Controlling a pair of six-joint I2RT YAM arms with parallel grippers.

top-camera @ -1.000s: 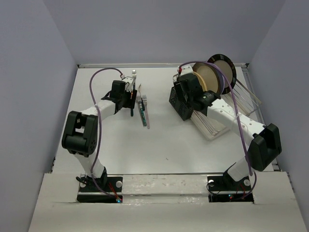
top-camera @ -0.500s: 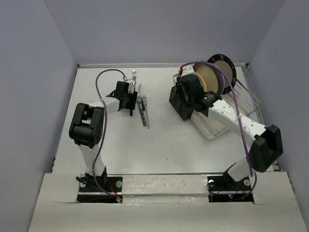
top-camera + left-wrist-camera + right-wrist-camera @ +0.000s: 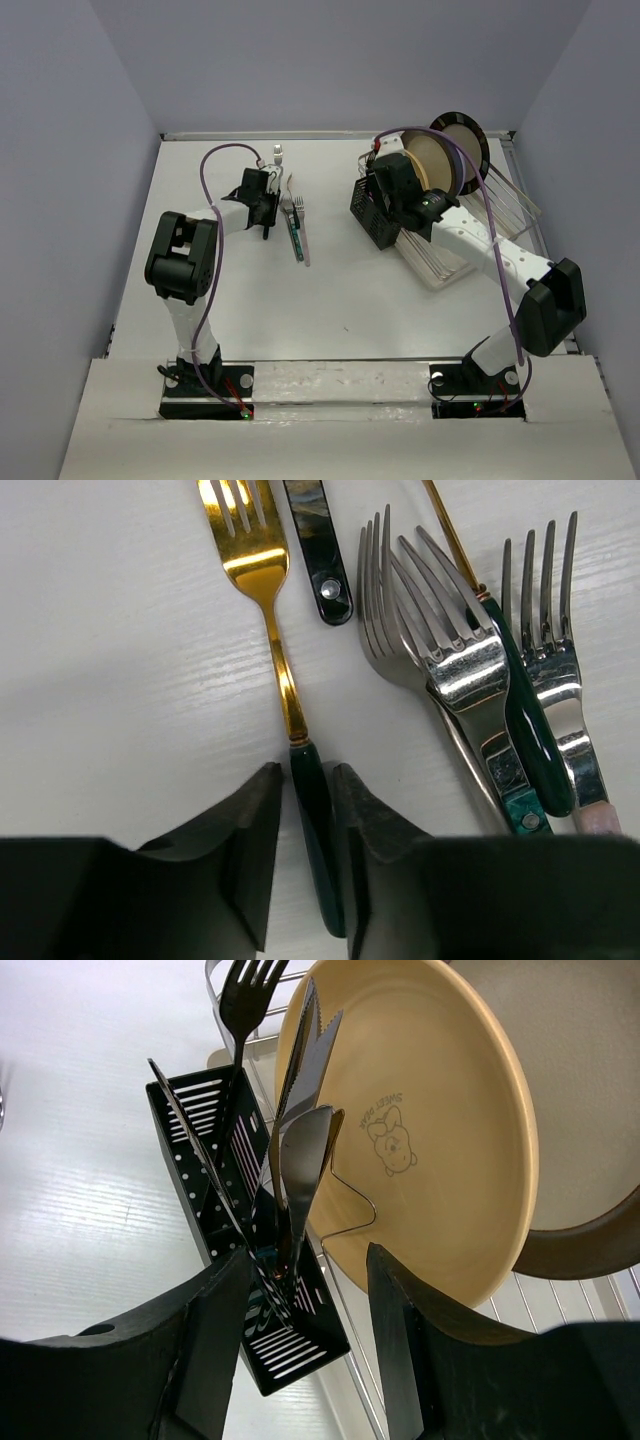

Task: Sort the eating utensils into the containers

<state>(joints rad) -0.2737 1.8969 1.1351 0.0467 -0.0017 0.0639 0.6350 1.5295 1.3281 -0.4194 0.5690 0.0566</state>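
Forks (image 3: 297, 225) L of caddy (image 3: 362, 212)

Left arm (image 3: 183, 255): elbow has swung farther back and rightward.
Left gripper (image 3: 306, 778): jaws have narrowed close around the dark green handle of the gold metal fork (image 3: 262, 575); contact unclear.

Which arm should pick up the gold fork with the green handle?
Left. The left gripper has its jaws either side of the gold fork handle; the right gripper hangs over the black caddy.
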